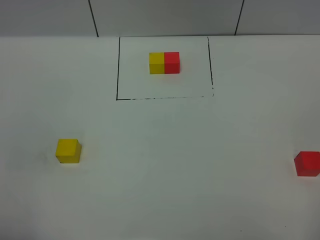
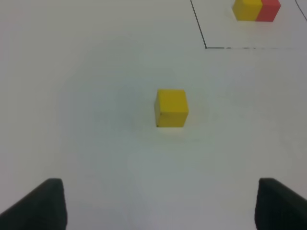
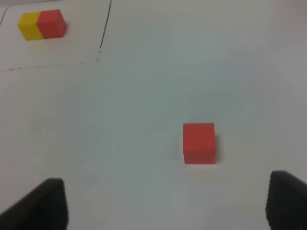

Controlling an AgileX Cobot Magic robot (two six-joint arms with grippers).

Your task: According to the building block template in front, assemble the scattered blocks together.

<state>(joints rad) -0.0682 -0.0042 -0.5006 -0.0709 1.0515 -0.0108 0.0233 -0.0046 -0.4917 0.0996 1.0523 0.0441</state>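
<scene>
A loose yellow block (image 1: 68, 150) sits on the white table at the left; it also shows in the left wrist view (image 2: 171, 108). A loose red block (image 1: 307, 163) sits at the far right edge; it also shows in the right wrist view (image 3: 199, 143). The template, a yellow block joined to a red block (image 1: 164, 63), stands inside a black-outlined rectangle at the back. My left gripper (image 2: 156, 206) is open and empty, short of the yellow block. My right gripper (image 3: 165, 206) is open and empty, short of the red block. Neither arm shows in the exterior high view.
The black outline (image 1: 117, 75) marks the template area at the back centre. The white table (image 1: 175, 165) spans the whole view, with a grey wall behind it.
</scene>
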